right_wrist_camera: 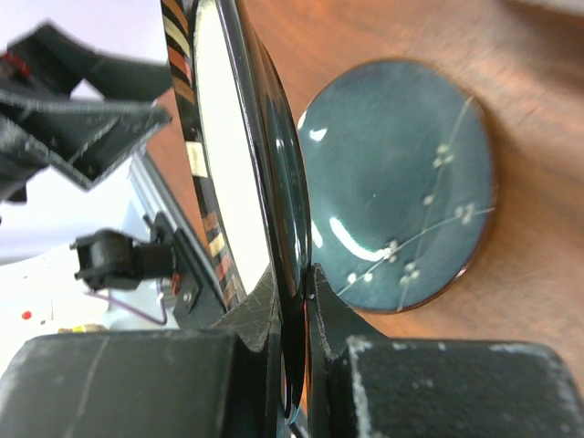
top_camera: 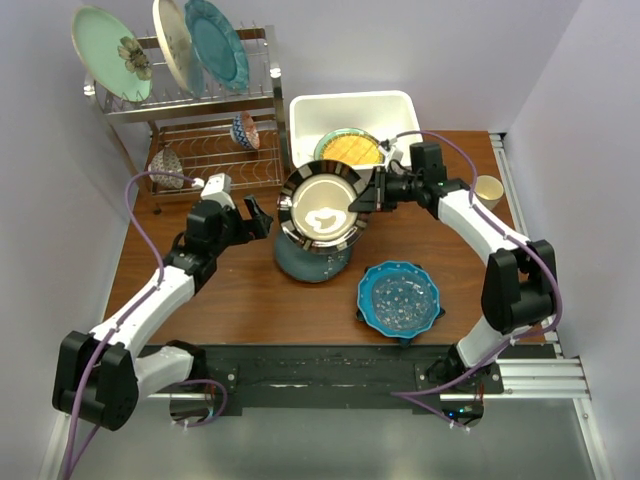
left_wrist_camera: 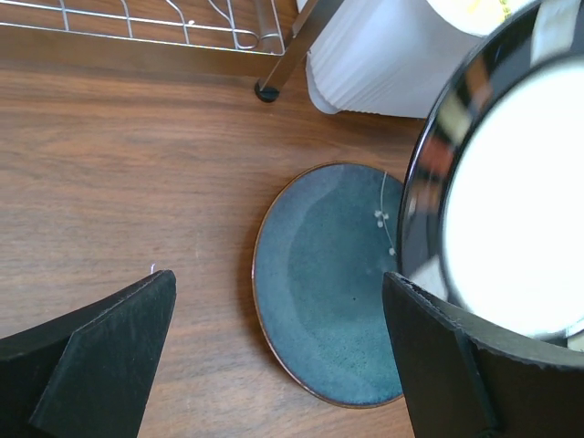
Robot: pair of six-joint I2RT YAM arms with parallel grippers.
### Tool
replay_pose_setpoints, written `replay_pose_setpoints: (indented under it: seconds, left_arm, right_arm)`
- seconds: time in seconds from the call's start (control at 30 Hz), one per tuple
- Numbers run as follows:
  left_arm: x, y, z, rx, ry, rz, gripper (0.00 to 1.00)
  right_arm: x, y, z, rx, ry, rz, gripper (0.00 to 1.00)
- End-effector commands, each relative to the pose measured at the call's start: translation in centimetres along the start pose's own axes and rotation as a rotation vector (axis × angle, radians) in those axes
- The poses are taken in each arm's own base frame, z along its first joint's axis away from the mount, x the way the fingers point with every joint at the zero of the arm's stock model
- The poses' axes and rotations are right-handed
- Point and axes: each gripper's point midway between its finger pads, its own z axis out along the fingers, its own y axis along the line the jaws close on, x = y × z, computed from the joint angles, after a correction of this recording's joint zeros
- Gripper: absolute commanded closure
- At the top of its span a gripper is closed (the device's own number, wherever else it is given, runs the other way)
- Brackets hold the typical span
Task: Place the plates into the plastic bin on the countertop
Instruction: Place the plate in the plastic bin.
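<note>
- Counter (top_camera: 250,300) nearest the arm bases is carrying the blue scalloped plate (top_camera: 400,297), which is lying flat on the right arm's side with no claw near it.
- Mid-counter, a round teal plate (top_camera: 310,266) is lying flat. The dark-rimmed cream plate (top_camera: 322,205) is hanging over it, seemingly lifted clear and facing roughly upward.
- The right claw (top_camera: 365,199) is pinching that cream plate by its rim on the right arm's side, fingers clamped on either face. The plate is therefore reaching out from the claw toward the left arm.
- The left claw (top_camera: 256,214) is hovering just beside the opposite rim, spread wide and gripping nothing.
- The plastic bin (top_camera: 350,100) is sitting just beyond the held plate, slightly toward the right arm's side, its long axis running left to right. The right arm is the nearer one, so the coming move is looking like a short carry away from the bases and a lowering over the near wall.
- Inside the bin, the green-rimmed orange plate (top_camera: 352,150) is already lying, so the cream one is probably landing on it.
- Farthest back on the left, the wire rack (top_camera: 200,105) is holding the mint plate with flower (top_camera: 112,55) upright.
</note>
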Motion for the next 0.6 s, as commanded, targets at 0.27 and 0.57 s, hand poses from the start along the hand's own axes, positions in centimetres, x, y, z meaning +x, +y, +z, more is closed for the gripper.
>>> replay_pose_setpoints:
  seconds: [0.27, 0.57]
  left_arm:
    - [-3.0, -1.6, -1.4, 0.066, -0.090, 0.031, 0.00]
    - [-1.5, -1.3, -0.7, 0.072, -0.042, 0.035, 0.00]
  right_arm:
    - [-9.1, 2.4, -1.6, -0.086, -0.186, -0.061, 1.00]
    - [-12.2, 1.8, -3.1, -0.089, -0.265, -0.035, 1.00]
